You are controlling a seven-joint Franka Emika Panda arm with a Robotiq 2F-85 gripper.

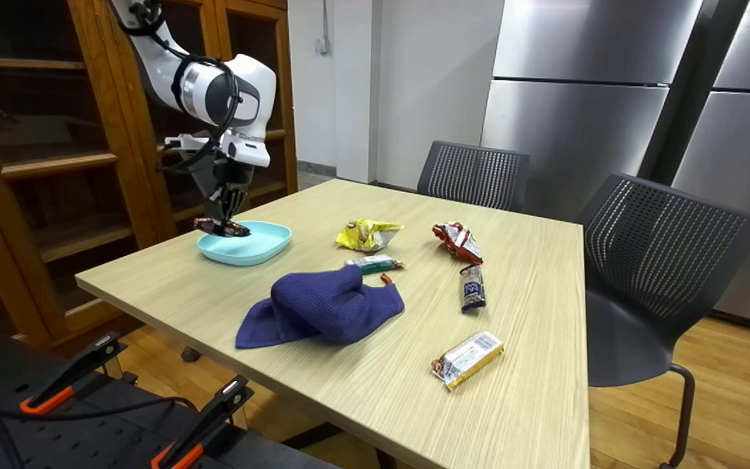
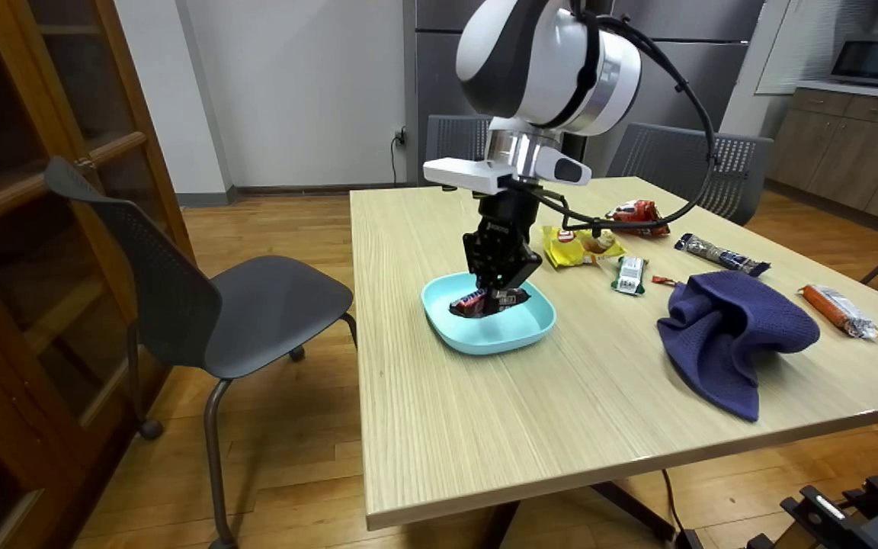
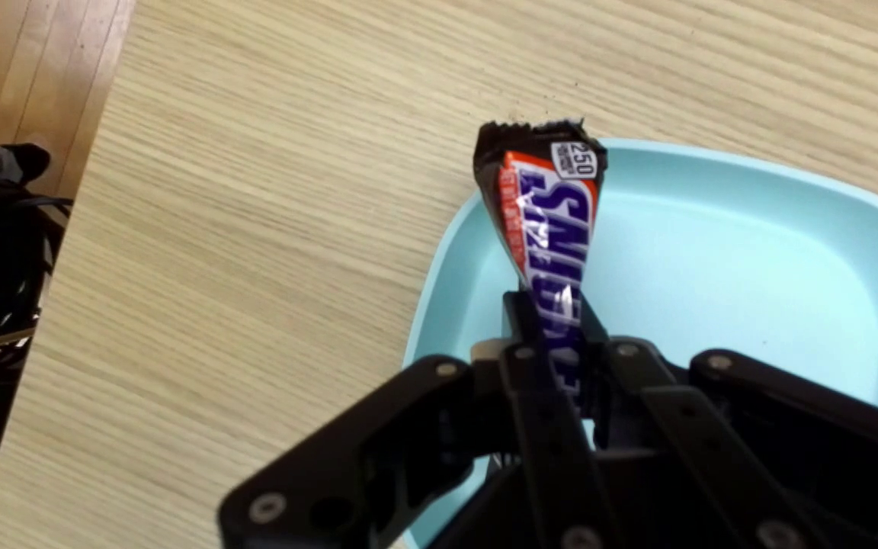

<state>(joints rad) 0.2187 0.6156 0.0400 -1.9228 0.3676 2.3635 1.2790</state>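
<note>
Black pincer [image 3: 553, 309] clamps a Snickers bar [image 3: 549, 210] by its middle over the pale blue dish [image 3: 736, 282].

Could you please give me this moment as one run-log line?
fingers: closed on candy bar | candy bar: over blue dish | on table: blue dish, dark cloth, yellow packet, red packet

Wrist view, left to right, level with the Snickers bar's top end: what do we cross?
Black cables → wooden table → Snickers bar → light blue tray.
</note>
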